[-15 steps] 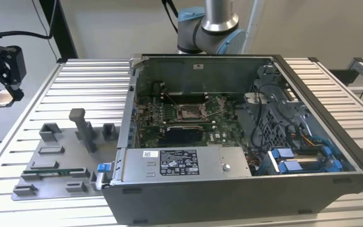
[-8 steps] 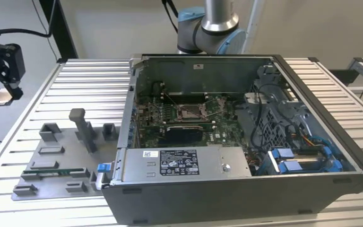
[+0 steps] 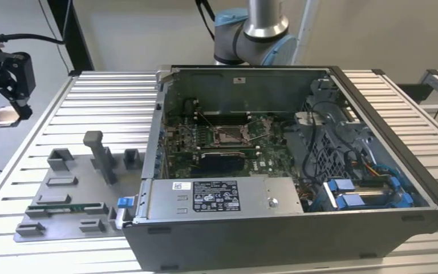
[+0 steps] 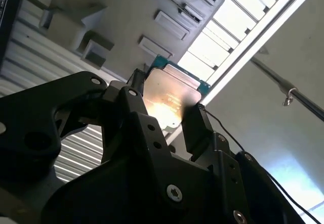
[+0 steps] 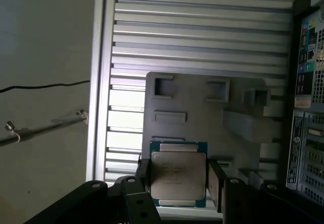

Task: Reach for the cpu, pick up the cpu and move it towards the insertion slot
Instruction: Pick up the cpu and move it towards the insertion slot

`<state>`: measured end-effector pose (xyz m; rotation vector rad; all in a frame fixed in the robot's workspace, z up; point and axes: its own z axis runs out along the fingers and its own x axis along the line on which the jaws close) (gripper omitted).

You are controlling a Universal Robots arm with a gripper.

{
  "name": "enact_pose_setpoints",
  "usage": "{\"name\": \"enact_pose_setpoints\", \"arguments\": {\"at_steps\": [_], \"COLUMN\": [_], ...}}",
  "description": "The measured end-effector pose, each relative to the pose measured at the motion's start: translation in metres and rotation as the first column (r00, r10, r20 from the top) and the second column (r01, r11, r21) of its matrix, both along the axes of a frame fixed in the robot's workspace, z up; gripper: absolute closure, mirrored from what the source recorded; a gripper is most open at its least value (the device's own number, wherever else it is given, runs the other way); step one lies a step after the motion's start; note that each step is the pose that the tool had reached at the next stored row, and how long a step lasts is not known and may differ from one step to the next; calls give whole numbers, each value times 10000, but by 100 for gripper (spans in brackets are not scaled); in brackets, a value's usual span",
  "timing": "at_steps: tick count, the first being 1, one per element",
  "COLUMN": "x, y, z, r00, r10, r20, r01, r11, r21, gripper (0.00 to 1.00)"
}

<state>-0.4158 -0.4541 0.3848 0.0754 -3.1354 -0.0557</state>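
Note:
My gripper (image 3: 7,109) hangs high beyond the table's edge at the exterior view's left, shut on the cpu (image 3: 2,119). In both wrist views the cpu (image 5: 178,176) is a thin square chip with a silvery face and a green rim, clamped on two sides between the black fingers (image 5: 214,181). Light glares off its metal face (image 4: 169,97) in the second wrist view, where the gripper (image 4: 166,112) grips it. The insertion slot (image 3: 230,135), a shiny square socket on the green motherboard, lies inside the open computer case, far from the gripper toward the exterior view's right.
The open computer case (image 3: 371,220) takes up the middle and right of the slatted metal table (image 3: 105,91). A grey fixture plate (image 3: 59,197) with upright blocks lies between the gripper and the case. The arm's base (image 3: 253,34) stands behind the case. Cables fill the case's right side.

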Motion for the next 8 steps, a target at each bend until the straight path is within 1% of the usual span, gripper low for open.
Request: {"name": "enact_pose_setpoints", "arguments": {"at_steps": [8], "x": [145], "y": [0], "z": [0], "r00": [10000], "r10": [-1], "r20": [0], "r01": [1], "r11": [10000], "r21": [0], "gripper": [100]}}
